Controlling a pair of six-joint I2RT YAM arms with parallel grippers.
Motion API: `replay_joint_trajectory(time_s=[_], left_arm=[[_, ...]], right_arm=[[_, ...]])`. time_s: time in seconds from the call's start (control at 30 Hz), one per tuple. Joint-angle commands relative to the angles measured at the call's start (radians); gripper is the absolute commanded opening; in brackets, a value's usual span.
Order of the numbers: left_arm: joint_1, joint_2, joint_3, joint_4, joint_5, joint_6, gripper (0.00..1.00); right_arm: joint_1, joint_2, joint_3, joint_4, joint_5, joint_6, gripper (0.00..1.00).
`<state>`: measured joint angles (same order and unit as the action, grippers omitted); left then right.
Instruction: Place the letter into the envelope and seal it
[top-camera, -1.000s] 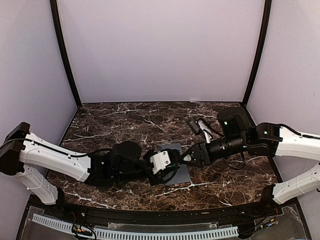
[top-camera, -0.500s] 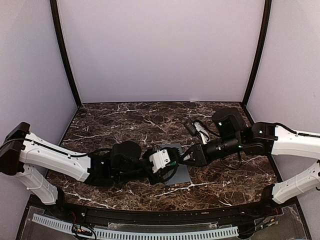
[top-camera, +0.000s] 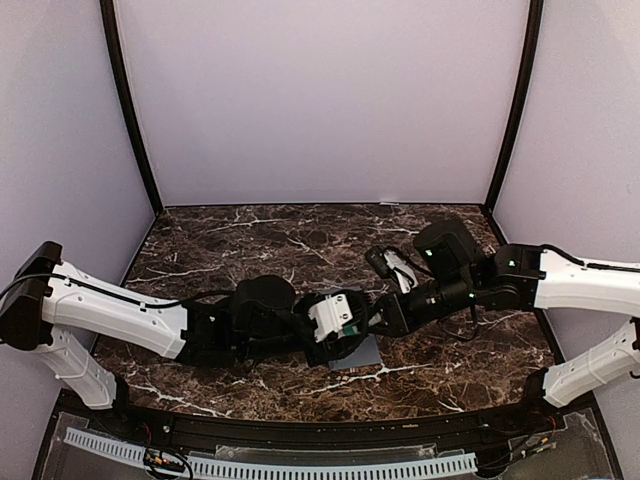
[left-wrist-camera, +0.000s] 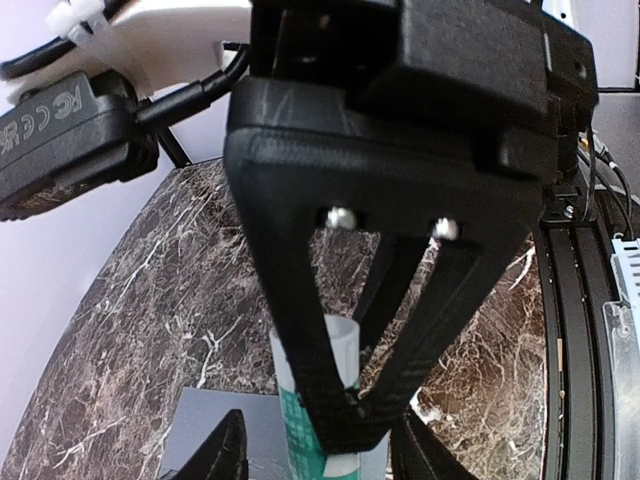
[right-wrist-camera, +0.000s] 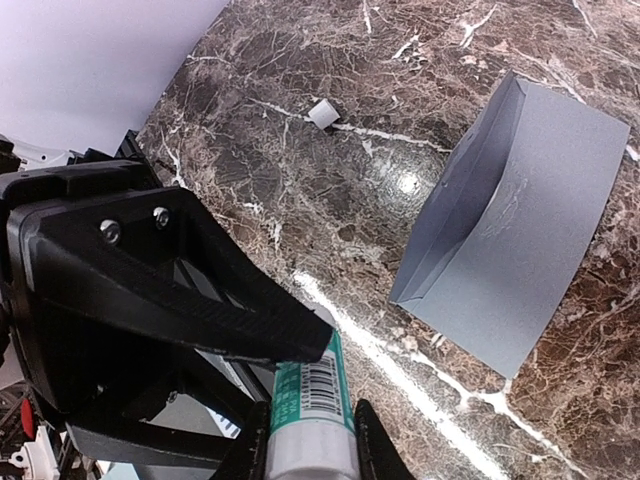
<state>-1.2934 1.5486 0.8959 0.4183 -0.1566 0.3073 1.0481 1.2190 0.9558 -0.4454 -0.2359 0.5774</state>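
The blue-grey envelope (right-wrist-camera: 520, 240) lies flat on the marble, its flap edge slightly raised; it also shows as the envelope (top-camera: 362, 352) under the two grippers and the envelope (left-wrist-camera: 205, 430) below my left fingers. The letter does not show in any view. A white-and-green glue stick (right-wrist-camera: 318, 385) sits between the fingers of my right gripper (right-wrist-camera: 305, 450), which is shut on it. My left gripper (left-wrist-camera: 322, 455) stands open round the same glue stick (left-wrist-camera: 340, 345), its fingers apart from the tube. Left gripper (top-camera: 345, 322) and right gripper (top-camera: 378, 318) meet nose to nose above the envelope.
A small white cap (right-wrist-camera: 322, 113) lies on the marble table (top-camera: 230, 250) beyond the envelope. Purple walls close the back and sides. A black rail and cable tray (top-camera: 300, 465) run along the near edge.
My right gripper has closed on the glue stick, and my left gripper has then opened off it. Both grippers have shifted slightly over the envelope.
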Motion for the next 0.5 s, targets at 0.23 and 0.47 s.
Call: replay_joint_trajectory(time_s=[0.23,0.47], left_arm=[[-0.003,0.052,0.064,-0.067,-0.001,0.0,0.41],[-0.003,0.056,0.066,-0.064,-0.007,0.0,0.26]], right_arm=[[0.002,-0.002,0.045,-0.001,0.034,-0.009,0.01],[0.004,-0.003,0.045,-0.008,0.035,-0.009,0.01]])
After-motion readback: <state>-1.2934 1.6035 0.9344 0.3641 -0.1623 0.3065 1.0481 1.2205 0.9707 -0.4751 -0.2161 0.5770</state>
